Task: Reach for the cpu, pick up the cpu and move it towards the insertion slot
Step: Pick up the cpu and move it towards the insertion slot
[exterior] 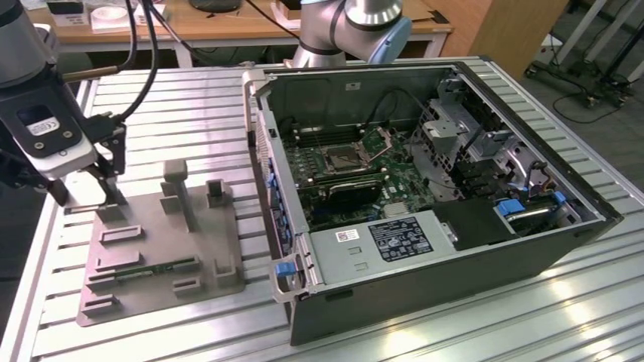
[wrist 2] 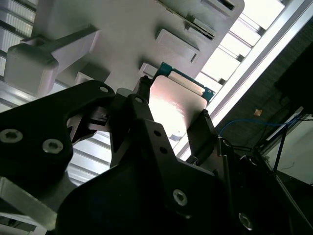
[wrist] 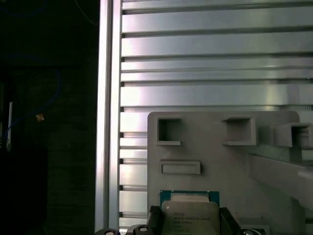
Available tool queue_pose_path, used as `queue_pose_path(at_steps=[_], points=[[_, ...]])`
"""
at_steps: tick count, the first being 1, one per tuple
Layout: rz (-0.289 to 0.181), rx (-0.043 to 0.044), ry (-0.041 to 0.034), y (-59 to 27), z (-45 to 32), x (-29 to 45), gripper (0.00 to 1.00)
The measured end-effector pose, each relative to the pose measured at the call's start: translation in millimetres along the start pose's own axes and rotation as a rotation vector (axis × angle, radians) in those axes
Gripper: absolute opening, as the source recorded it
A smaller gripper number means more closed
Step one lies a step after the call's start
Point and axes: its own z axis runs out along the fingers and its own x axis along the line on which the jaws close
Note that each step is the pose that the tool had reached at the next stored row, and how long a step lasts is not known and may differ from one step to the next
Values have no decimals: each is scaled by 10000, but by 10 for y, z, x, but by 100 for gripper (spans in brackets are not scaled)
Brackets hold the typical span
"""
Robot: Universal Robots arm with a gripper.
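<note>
Gripper (wrist 2: 172, 111) pinches the cpu (wrist 2: 178, 98) by two opposite edges, at the grey fixture tray (exterior: 161, 249). Insertion slot (exterior: 348, 157) is well apart, inside the open computer case (exterior: 423, 290).

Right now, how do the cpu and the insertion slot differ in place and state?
The cpu sits at the grey fixture outside the computer case, held in the gripper; the insertion slot lies on the board inside the case. The cpu shows a pale solid top; the insertion slot a dark centre, its metal plate swung open. Both are square.
</note>
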Motion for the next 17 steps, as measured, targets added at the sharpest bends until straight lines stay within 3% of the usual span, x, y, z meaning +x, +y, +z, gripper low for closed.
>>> queue_pose_path(at_steps=[17], points=[[0, 0, 0, 4, -140, -3, 54]])
